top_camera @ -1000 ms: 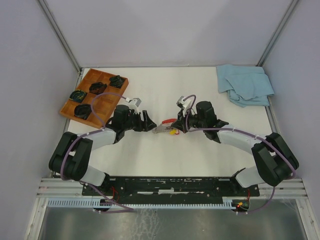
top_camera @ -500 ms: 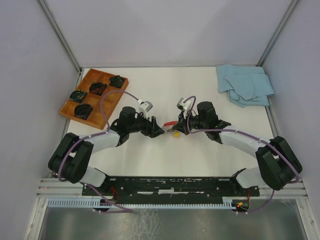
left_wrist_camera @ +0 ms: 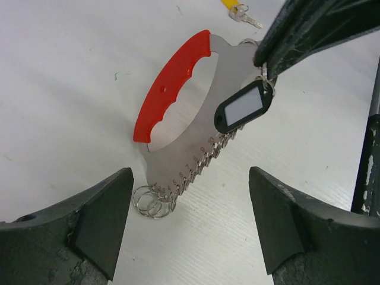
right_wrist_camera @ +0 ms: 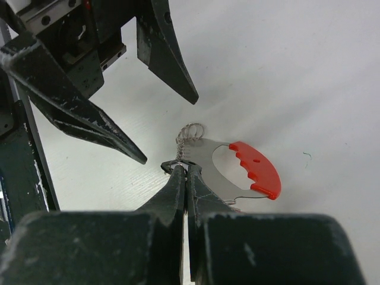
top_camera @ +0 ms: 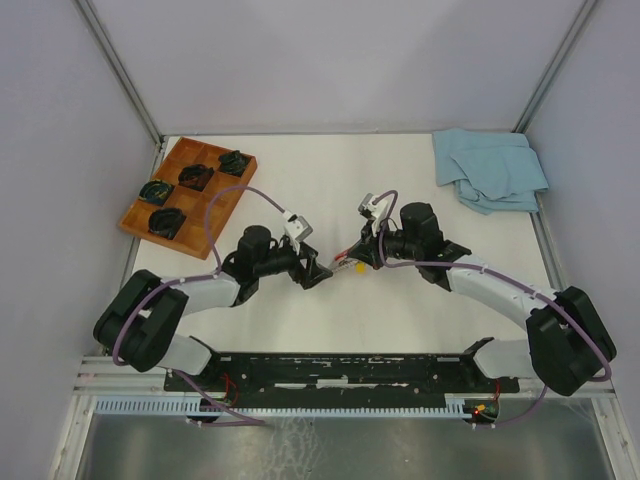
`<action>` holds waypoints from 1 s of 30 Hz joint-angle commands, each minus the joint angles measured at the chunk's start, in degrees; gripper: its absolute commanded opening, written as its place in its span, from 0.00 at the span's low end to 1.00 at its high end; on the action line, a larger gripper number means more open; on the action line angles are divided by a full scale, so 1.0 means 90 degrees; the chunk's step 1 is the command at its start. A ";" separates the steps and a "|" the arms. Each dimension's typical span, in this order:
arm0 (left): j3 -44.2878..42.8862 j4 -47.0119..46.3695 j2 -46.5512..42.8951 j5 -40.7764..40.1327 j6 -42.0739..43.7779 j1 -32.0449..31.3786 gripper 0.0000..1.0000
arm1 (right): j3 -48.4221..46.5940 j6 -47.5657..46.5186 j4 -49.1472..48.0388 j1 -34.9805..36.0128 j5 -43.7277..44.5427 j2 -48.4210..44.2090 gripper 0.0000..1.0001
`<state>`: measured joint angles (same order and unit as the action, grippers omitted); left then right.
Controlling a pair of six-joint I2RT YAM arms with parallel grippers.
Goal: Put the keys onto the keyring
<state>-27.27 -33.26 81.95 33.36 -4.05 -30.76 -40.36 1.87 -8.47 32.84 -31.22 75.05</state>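
The right fingers (right_wrist_camera: 181,184) pinch the keyring (left_wrist_camera: 184,151) at its top, by the black oval tag (left_wrist_camera: 244,107). Its red handle (left_wrist_camera: 172,83), flat metal plate (left_wrist_camera: 205,160) and small rings (left_wrist_camera: 151,202) sit just ahead of the spread left fingers (left_wrist_camera: 89,225). A yellow-headed key (left_wrist_camera: 236,8) lies beyond.

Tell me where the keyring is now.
In the top view the keyring is near the middle of the table, between the grippers: the right gripper pinches its tag end, the open left gripper faces its small rings.
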 commanded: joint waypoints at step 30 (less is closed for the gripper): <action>-0.0146 -0.2278 0.1832 -0.0244 0.1016 -0.0749 0.57 | -0.0160 0.0563 -0.0318 -0.0008 0.0160 -0.0252 0.01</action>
<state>-27.90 -48.97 98.26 32.93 4.14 -37.10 -40.36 5.76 -8.10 32.84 -32.10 74.06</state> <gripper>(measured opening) 0.602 0.018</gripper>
